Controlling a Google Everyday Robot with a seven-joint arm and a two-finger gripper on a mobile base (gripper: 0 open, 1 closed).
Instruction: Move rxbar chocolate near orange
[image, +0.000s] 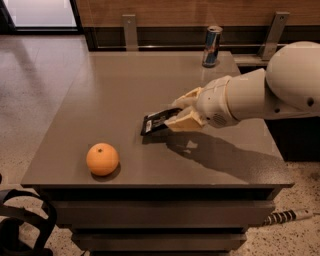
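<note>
The rxbar chocolate (156, 122) is a thin black wrapped bar with small white marks, held tilted just above the middle of the table. My gripper (176, 116) comes in from the right and is shut on the bar's right end. The orange (102, 159) is a round bright fruit with a dark stem dimple, resting near the table's front left corner. The bar is a short way up and to the right of the orange, apart from it.
A tall blue and silver drink can (212, 46) stands at the back of the grey table (115, 90). My white arm (270, 92) stretches over the table's right side. A black bag (20, 225) lies on the floor at the lower left.
</note>
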